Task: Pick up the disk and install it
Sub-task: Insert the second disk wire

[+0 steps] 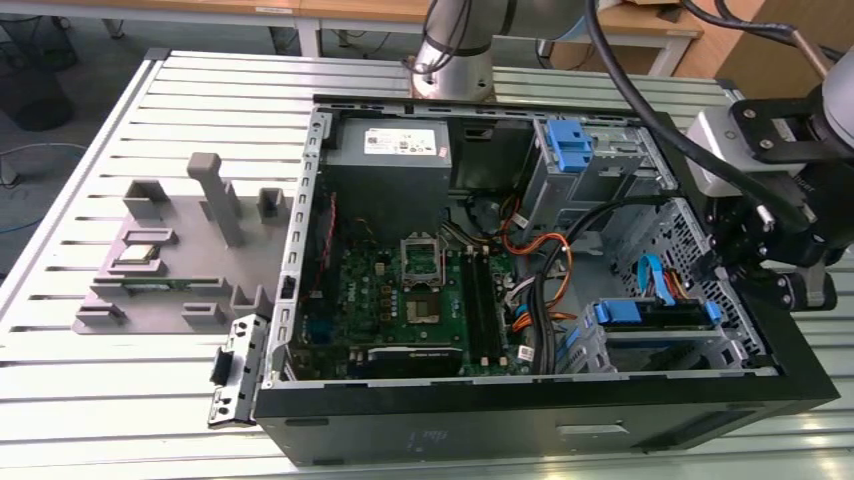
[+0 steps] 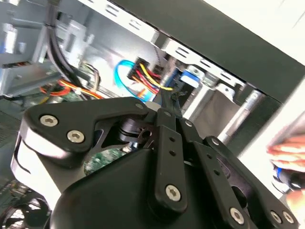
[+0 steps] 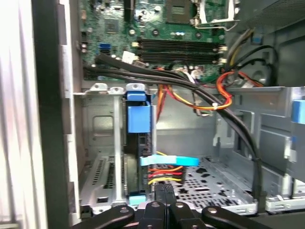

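In the exterior view, an open computer case [image 1: 534, 400] lies on a slatted table [image 1: 107, 400]. The disk [image 1: 650, 313], with its blue bracket, sits edge-up in the drive bay at the case's front corner, on the exterior view's right. The gripper [image 1: 787, 268] hangs over the case wall beside that bay, apart from the disk. A grey power supply [image 1: 388, 143] sits at the far end, near a green motherboard [image 1: 400, 300].

In the second wrist view, the gripper's [image 2: 164, 109] fingers meet at a closed tip with nothing between them, before red and yellow wires [image 2: 147, 76].

In the first wrist view, the disk [image 3: 139, 143] stands seated in its metal bay, a light-blue cable [image 3: 169, 161] plugged beside it, the gripper [image 3: 164, 191] closed just short of it.
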{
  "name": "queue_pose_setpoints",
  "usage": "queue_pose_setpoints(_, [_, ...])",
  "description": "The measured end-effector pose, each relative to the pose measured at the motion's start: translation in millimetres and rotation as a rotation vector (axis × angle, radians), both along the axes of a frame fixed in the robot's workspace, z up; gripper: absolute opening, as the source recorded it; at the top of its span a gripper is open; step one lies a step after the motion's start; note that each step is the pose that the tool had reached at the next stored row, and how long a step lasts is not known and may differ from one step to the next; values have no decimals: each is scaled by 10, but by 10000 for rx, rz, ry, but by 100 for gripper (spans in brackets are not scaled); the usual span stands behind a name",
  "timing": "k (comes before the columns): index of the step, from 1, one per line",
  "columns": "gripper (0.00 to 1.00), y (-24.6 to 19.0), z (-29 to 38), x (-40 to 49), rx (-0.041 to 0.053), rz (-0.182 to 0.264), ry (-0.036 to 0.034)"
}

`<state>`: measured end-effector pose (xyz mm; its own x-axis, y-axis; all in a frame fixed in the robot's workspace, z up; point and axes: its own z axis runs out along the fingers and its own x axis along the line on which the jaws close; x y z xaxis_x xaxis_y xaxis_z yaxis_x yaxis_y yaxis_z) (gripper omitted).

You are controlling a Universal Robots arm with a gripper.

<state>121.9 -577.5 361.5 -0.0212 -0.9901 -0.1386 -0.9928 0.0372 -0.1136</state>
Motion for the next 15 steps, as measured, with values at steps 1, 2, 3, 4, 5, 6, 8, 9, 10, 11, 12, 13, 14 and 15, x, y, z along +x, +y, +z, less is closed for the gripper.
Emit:
queue_pose_setpoints(1, [10, 0, 0, 0, -168, -8, 11])
queue_pose_setpoints(2, [10, 0, 0, -1, -349, -16, 29])
queue_pose_setpoints(3, [10, 0, 0, -1, -527, -23, 55])
queue_pose_setpoints(4, [10, 0, 0, 0, -707, -28, 85])
queue_pose_setpoints(5, [10, 0, 0, 0, -860, -31, 113])
queue_pose_setpoints(6, [10, 0, -2, 3, -910, -28, 150])
queue_pose_setpoints(8, [10, -1, -7, 11, -929, -23, 287])
queue_pose_setpoints(9, [10, 0, -6, 14, -942, -20, 355])
queue_pose_setpoints(10, [10, 0, -6, 14, -944, -19, 369])
queue_pose_setpoints(11, [10, 0, -7, 14, -944, -21, 369])
queue_pose_setpoints(12, [10, 0, -7, 15, -944, -21, 370])
queue_pose_setpoints(13, [10, 0, -7, 19, -943, -20, 370])
queue_pose_setpoints(14, [10, 0, -7, 23, -943, -20, 370])
queue_pose_setpoints(15, [10, 0, -7, 23, -943, -20, 370])
